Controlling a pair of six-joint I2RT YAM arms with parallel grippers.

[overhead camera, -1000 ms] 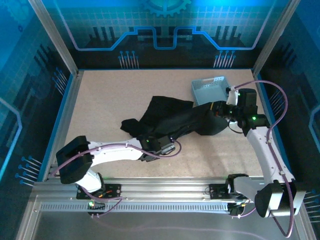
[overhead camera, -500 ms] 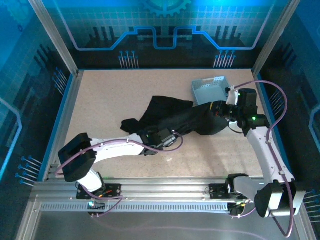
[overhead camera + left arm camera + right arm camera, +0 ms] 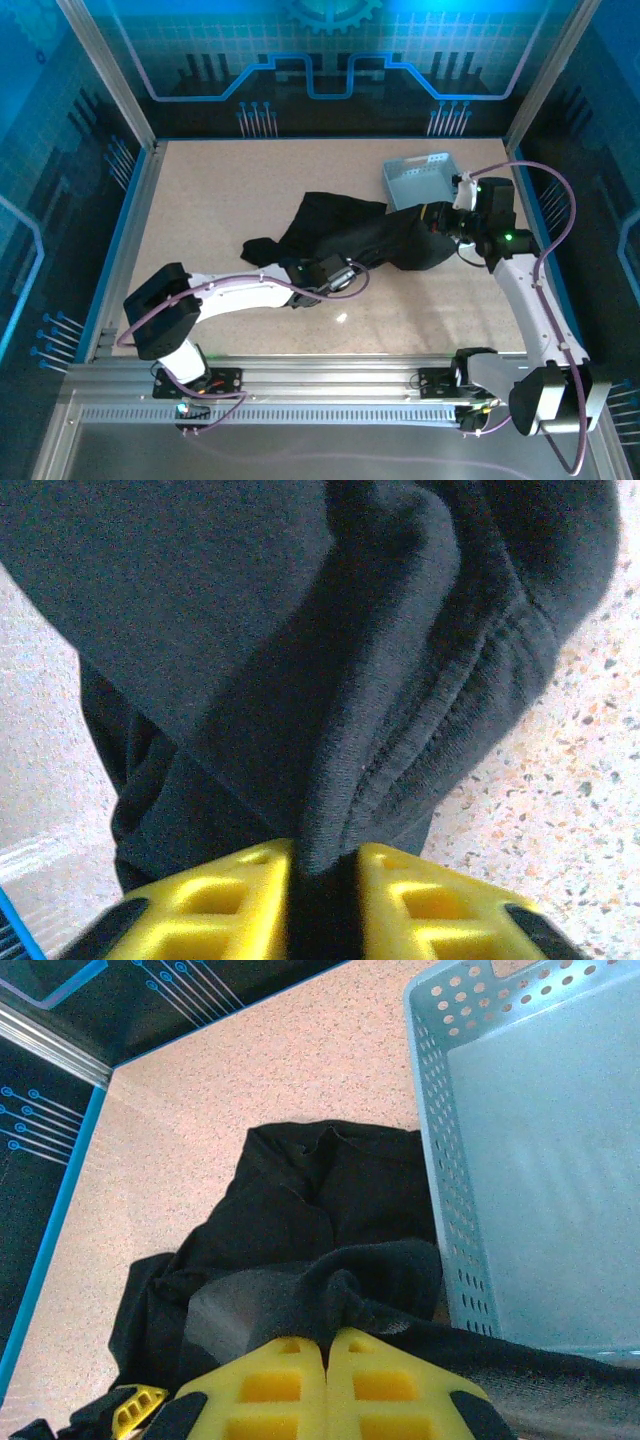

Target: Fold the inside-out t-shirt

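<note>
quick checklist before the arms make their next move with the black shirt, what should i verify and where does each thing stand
1. Hold of the left gripper on the black soft fabric t-shirt: ok, a thick fold sits between its jaws.
2. Hold of the right gripper: ok, shut with fabric bunched at its tips.
3. Shirt laid flat: not ok, it lies crumpled.
4. Shirt apart from the light grey perforated plastic tray: cannot tell, fabric lies right beside its wall.
5. Which shirt edges are gripped: cannot tell.
6. Room on the speckled tabletop to spread: ok, bare surface left of the shirt.
</note>
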